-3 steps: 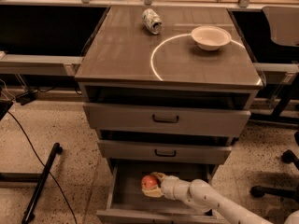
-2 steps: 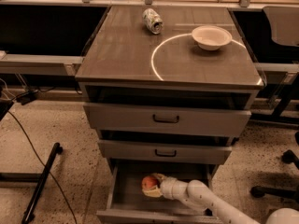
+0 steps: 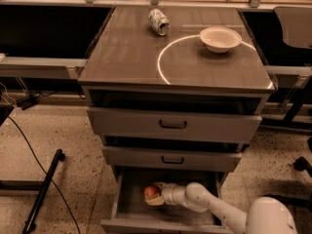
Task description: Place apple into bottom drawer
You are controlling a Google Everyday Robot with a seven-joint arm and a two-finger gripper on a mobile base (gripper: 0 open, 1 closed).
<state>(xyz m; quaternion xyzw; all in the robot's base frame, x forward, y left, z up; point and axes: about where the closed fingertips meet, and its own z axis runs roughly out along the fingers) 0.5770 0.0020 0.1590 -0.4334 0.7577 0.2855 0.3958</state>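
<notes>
The bottom drawer (image 3: 127, 206) is pulled open below the two upper grey drawers. The red-orange apple (image 3: 151, 192) sits inside it, near the left middle of its floor. My gripper (image 3: 157, 195) reaches into the drawer from the lower right on the white arm (image 3: 209, 206) and is opening around the apple, letting go of it on the drawer floor.
On the cabinet top (image 3: 126, 57) lie a dented silvery can (image 3: 158, 21) and a white bowl (image 3: 220, 38). The two upper drawers (image 3: 173, 125) have black handles and are slightly out. A black stand leg (image 3: 43, 189) and cable lie on the floor at left.
The arm and apple have shifted slightly left and down inside the bottom drawer; the gripper, closed before, is now opening to release the apple.
</notes>
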